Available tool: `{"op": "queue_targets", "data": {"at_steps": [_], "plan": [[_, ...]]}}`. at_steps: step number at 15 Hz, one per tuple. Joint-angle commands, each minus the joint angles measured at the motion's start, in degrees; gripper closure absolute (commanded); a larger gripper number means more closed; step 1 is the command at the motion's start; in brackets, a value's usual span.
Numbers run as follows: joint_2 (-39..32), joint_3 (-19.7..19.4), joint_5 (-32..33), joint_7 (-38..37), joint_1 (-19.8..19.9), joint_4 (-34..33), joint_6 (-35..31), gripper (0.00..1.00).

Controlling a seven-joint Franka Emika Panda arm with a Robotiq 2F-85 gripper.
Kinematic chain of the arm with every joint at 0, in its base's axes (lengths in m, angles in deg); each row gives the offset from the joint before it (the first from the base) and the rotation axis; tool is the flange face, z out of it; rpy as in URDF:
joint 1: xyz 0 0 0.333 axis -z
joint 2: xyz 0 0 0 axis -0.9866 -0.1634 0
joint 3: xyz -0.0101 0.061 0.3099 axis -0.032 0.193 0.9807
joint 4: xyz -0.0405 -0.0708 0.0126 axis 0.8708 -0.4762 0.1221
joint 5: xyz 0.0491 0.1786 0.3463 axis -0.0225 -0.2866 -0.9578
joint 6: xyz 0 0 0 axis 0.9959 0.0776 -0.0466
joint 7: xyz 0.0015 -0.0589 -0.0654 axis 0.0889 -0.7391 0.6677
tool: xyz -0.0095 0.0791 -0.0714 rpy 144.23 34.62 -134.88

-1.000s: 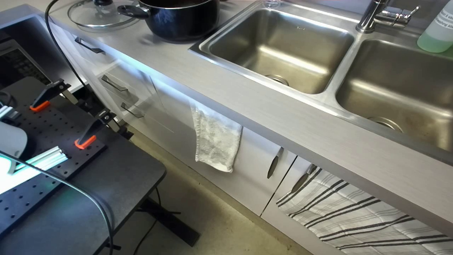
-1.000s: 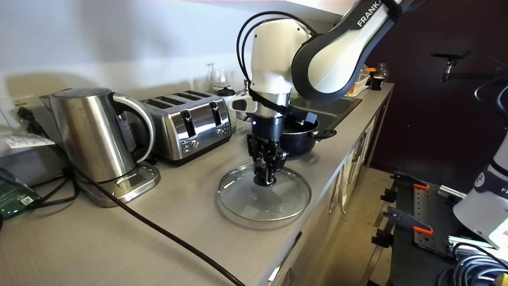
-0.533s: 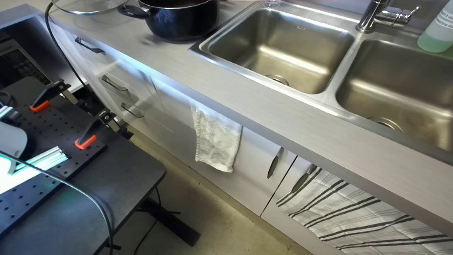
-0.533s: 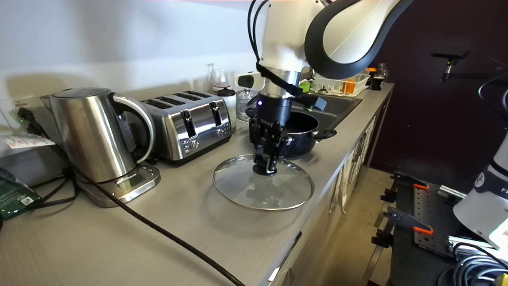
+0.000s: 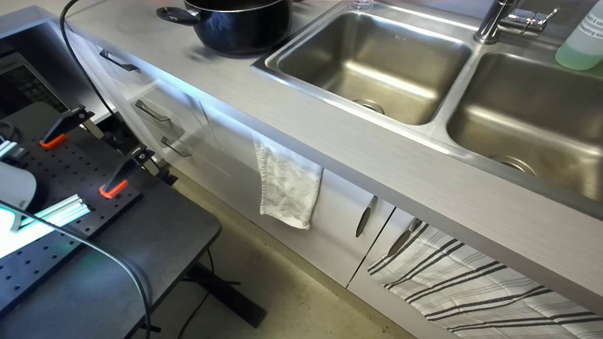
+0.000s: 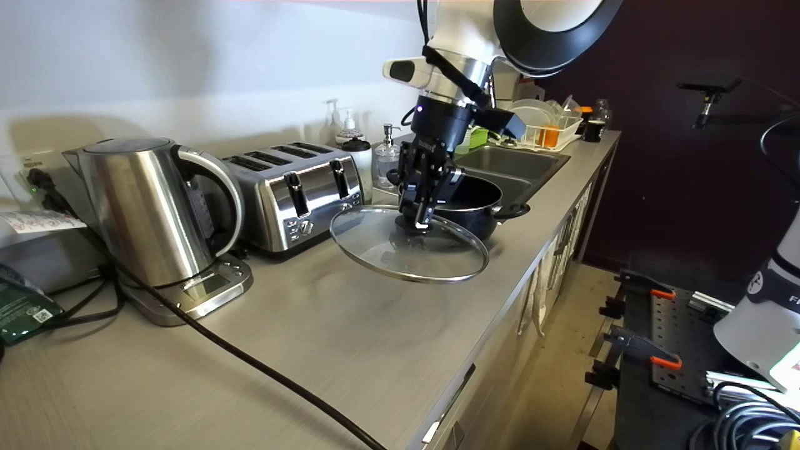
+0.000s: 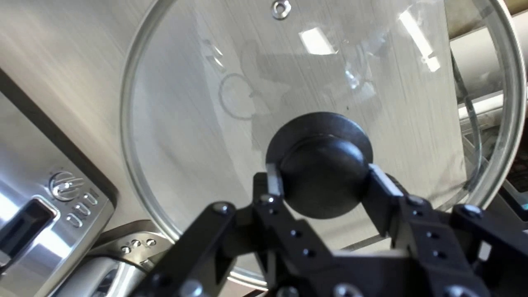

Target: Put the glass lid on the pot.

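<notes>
The glass lid (image 6: 400, 253) is see-through with a silvery rim and a black knob. It hangs above the counter, tilted a little, and also fills much of the wrist view (image 7: 194, 123). My gripper (image 6: 415, 219) is shut on the lid's knob; in the wrist view its two fingers (image 7: 324, 181) press the knob from both sides. The black pot (image 6: 481, 215) stands uncovered on the counter behind the lid, partly hidden by the gripper and lid. It also shows, cut off at the top, in an exterior view (image 5: 242, 28), where lid and gripper are out of view.
A steel toaster (image 6: 294, 200) and a kettle (image 6: 144, 206) stand along the wall. A soap dispenser (image 6: 387, 156) is behind the pot. A black cable (image 6: 250, 359) crosses the counter. The pot's handle (image 5: 176, 15) points away from the sink (image 5: 367, 70).
The gripper has lifted the lid off the counter and moved it up and slightly toward the pot. The lid has left the exterior view that shows the sink close up. The pot has not moved.
</notes>
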Motion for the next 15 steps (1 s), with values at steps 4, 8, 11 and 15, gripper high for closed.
{"op": "queue_targets", "data": {"at_steps": [4,8,11,15], "plan": [[5.5,-5.2,-1.8,-0.6,-1.3,2.2,-1.6,0.75],[5.8,-8.0,-0.1,-3.8,-0.7,1.3,-1.8,0.75],[5.5,-9.8,1.7,-7.6,-0.1,0.3,-1.6,0.75],[4.3,-11.9,5.0,-13.9,1.1,-1.7,-1.1,0.75]]}}
